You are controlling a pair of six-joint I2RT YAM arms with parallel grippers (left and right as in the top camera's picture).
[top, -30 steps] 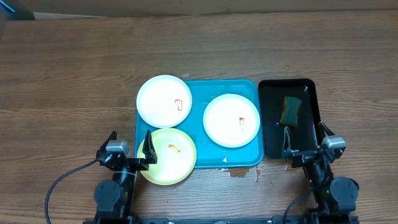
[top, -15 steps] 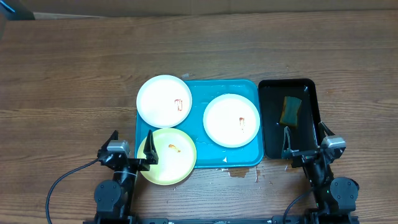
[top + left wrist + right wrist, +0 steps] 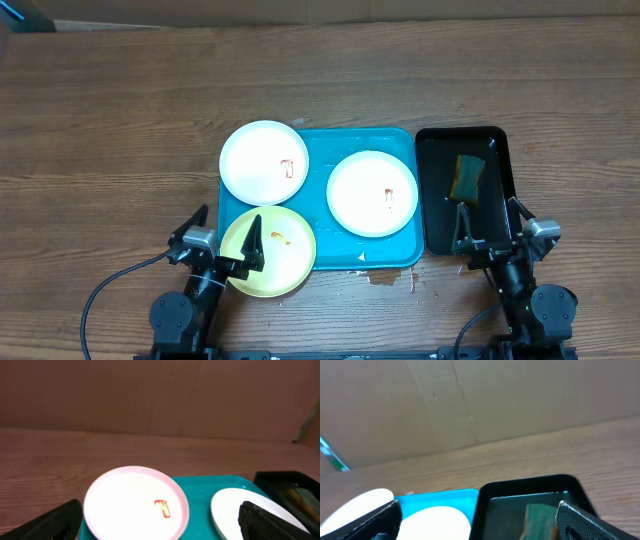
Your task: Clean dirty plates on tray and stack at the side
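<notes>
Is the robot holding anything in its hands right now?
No, nothing. The left gripper and the right gripper both have their jaws wide open and empty.

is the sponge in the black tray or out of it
In it. The sponge lies inside the black tray, within its rim, in both the overhead and right wrist views.

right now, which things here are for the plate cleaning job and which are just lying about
For the job: left white plate, right white plate, yellow-green plate, turquoise tray, sponge (probably for wiping).
Just lying about: black tray under the sponge, wet patch beside the turquoise tray.
</notes>
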